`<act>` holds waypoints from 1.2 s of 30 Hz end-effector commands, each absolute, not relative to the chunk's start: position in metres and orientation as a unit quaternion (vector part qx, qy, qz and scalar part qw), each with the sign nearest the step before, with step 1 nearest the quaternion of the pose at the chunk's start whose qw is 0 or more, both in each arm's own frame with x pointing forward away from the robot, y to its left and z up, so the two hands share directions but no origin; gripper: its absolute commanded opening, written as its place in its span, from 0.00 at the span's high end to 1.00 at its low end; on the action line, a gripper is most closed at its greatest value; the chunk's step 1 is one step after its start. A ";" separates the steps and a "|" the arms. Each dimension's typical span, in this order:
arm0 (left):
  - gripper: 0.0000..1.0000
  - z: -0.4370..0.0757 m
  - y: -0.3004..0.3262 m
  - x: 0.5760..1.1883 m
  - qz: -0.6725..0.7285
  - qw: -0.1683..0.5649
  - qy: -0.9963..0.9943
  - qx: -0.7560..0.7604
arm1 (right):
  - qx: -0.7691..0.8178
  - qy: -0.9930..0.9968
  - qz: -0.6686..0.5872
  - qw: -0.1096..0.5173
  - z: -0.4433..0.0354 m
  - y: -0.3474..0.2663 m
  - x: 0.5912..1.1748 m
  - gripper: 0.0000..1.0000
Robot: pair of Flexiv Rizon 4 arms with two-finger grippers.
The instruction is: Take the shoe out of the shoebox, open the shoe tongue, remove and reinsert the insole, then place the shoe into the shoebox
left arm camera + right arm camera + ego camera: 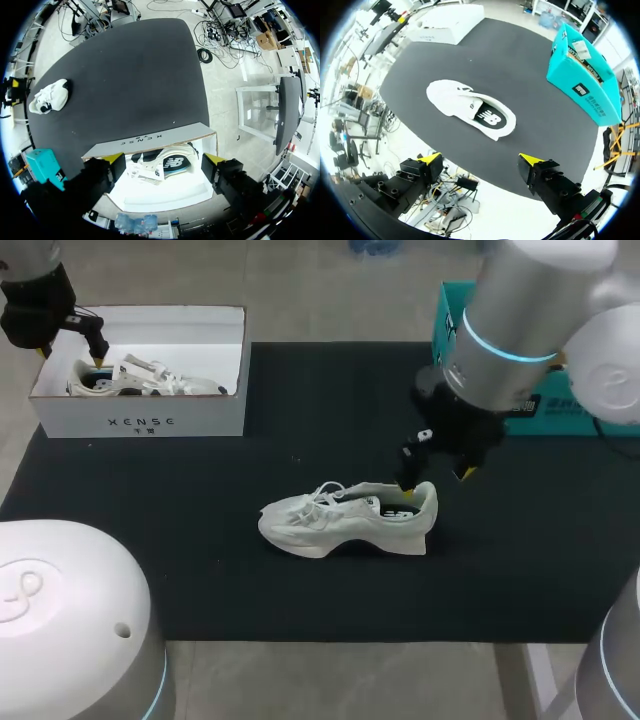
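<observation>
A white shoe [345, 520] lies on its sole in the middle of the black mat, toe to the left, its dark insole [490, 117] showing in the opening. My right gripper [436, 480] hangs open just above the heel; in the right wrist view the gripper [481, 159] has nothing between its fingers and the shoe [470, 107] is ahead of it. A white shoebox [140, 415] stands at the back left with a second white shoe [150, 380] inside. My left gripper [70, 357] hovers open over the box's left end, above that shoe [165, 167], its fingertips [116, 159] wide apart.
A teal box [540, 400] stands at the back right of the black mat [200, 540], behind my right arm. Bare mat lies between the shoebox and the loose shoe, and in front of the shoe.
</observation>
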State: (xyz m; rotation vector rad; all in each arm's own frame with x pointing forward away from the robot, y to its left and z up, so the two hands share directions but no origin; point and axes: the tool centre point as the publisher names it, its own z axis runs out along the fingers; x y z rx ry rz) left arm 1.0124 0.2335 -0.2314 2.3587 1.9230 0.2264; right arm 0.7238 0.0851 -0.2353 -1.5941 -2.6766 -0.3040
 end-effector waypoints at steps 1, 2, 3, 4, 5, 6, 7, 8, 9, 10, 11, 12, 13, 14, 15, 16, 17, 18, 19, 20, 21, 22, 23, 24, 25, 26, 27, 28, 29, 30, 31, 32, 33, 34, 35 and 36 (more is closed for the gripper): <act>0.00 -0.232 0.234 1.012 0.075 0.046 0.629 0.772 | -0.246 -0.945 -0.201 0.071 -0.239 0.077 0.721 0.00; 0.00 -0.232 0.234 1.012 0.075 0.046 0.629 0.772 | -0.246 -0.945 -0.201 0.071 -0.239 0.077 0.721 0.00; 0.00 -0.232 0.234 1.012 0.075 0.046 0.629 0.772 | -0.246 -0.945 -0.201 0.071 -0.239 0.077 0.721 0.00; 0.00 -0.232 0.234 1.012 0.075 0.046 0.629 0.772 | -0.246 -0.945 -0.201 0.071 -0.239 0.077 0.721 0.00; 0.00 -0.232 0.234 1.012 0.075 0.046 0.629 0.772 | -0.246 -0.945 -0.201 0.071 -0.239 0.077 0.721 0.00; 0.00 -0.232 0.234 1.012 0.075 0.046 0.629 0.772 | -0.246 -0.945 -0.201 0.071 -0.239 0.077 0.721 0.00; 0.00 -0.232 0.234 1.012 0.075 0.046 0.629 0.772 | -0.246 -0.945 -0.201 0.071 -0.239 0.077 0.721 0.00; 0.00 -0.232 0.234 1.012 0.075 0.046 0.629 0.772 | -0.246 -0.945 -0.201 0.071 -0.239 0.077 0.721 0.00; 0.00 -0.232 0.234 1.012 0.075 0.046 0.629 0.772 | -0.246 -0.945 -0.201 0.071 -0.239 0.077 0.721 0.00; 0.00 -0.232 0.234 1.012 0.075 0.046 0.629 0.772 | -0.178 -0.958 -0.213 0.069 -0.238 0.076 0.722 0.00; 0.00 -0.232 0.234 1.012 0.075 0.046 0.629 0.772 | -0.131 -0.965 -0.219 0.057 -0.236 0.075 0.719 0.00; 0.00 -0.232 0.234 1.012 0.075 0.046 0.629 0.772 | -0.095 -0.971 -0.208 0.065 -0.236 0.073 0.719 0.00; 0.00 -0.232 0.234 1.012 0.075 0.046 0.629 0.772 | -0.050 -0.975 -0.205 0.069 -0.235 0.072 0.717 0.00; 0.00 -0.232 0.234 1.012 0.075 0.046 0.629 0.772 | -0.013 -0.976 -0.208 0.061 -0.234 0.069 0.714 0.00; 0.00 -0.232 0.234 1.012 0.075 0.046 0.629 0.772 | 0.029 -0.974 -0.217 0.059 -0.232 0.066 0.711 0.00; 0.00 -0.232 0.234 1.012 0.075 0.046 0.629 0.772 | 0.054 -0.974 -0.212 0.057 -0.231 0.063 0.708 0.00; 0.00 -0.232 0.234 1.012 0.075 0.046 0.629 0.772 | 0.075 -0.974 -0.207 0.052 -0.229 0.060 0.705 0.00; 0.00 -0.232 0.234 1.012 0.075 0.046 0.629 0.772 | 0.097 -0.973 -0.204 0.047 -0.227 0.057 0.703 0.00; 0.00 -0.232 0.234 1.012 0.075 0.046 0.629 0.772 | 0.112 -0.973 -0.200 0.039 -0.225 0.054 0.700 0.00; 0.00 -0.232 0.234 1.012 0.075 0.046 0.629 0.772 | 0.122 -0.972 -0.200 0.030 -0.223 0.052 0.697 0.00; 0.00 -0.232 0.234 1.012 0.075 0.046 0.629 0.772 | 0.131 -0.971 -0.197 0.022 -0.220 0.050 0.695 0.00; 0.00 -0.232 0.234 1.012 0.075 0.046 0.629 0.772 | 0.135 -0.972 -0.192 0.018 -0.219 0.050 0.693 0.00; 0.00 -0.232 0.234 1.012 0.075 0.046 0.629 0.772 | 0.128 -0.974 -0.187 0.012 -0.218 0.050 0.692 0.00; 0.00 -0.232 0.234 1.012 0.075 0.046 0.629 0.772 | 0.119 -0.976 -0.184 0.005 -0.217 0.049 0.691 0.00; 0.00 -0.232 0.234 1.012 0.075 0.046 0.629 0.772 | 0.100 -0.979 -0.179 0.000 -0.217 0.049 0.690 0.00; 0.00 -0.232 0.234 1.012 0.075 0.046 0.629 0.772 | 0.067 -0.981 -0.180 -0.005 -0.216 0.049 0.690 0.00; 0.00 -0.232 0.234 1.012 0.075 0.046 0.629 0.772 | 0.047 -0.983 -0.177 -0.009 -0.216 0.050 0.689 0.00; 0.00 -0.232 0.234 1.012 0.075 0.046 0.629 0.772 | 0.047 -0.983 -0.177 -0.009 -0.216 0.050 0.689 0.00; 0.00 -0.232 0.234 1.012 0.075 0.046 0.629 0.772 | 0.047 -0.983 -0.177 -0.009 -0.216 0.050 0.689 0.00; 0.00 -0.232 0.234 1.012 0.075 0.046 0.629 0.772 | 0.047 -0.983 -0.177 -0.009 -0.216 0.050 0.689 0.00; 0.00 -0.232 0.234 1.012 0.075 0.046 0.629 0.772 | 0.047 -0.983 -0.177 -0.009 -0.216 0.050 0.689 0.00; 0.00 -0.232 0.234 1.012 0.075 0.046 0.629 0.772 | 0.047 -0.983 -0.177 -0.009 -0.216 0.050 0.689 0.00; 0.00 -0.232 0.234 1.012 0.075 0.046 0.629 0.772 | 0.047 -0.983 -0.177 -0.009 -0.216 0.050 0.689 0.00; 0.00 -0.232 0.234 1.012 0.075 0.046 0.629 0.772 | 0.047 -0.983 -0.177 -0.009 -0.216 0.050 0.689 0.00; 0.00 -0.232 0.234 1.012 0.075 0.046 0.629 0.772 | 0.047 -0.983 -0.177 -0.009 -0.216 0.050 0.689 0.00; 0.00 -0.232 0.234 1.012 0.075 0.046 0.629 0.772 | 0.047 -0.983 -0.177 -0.009 -0.216 0.050 0.689 0.00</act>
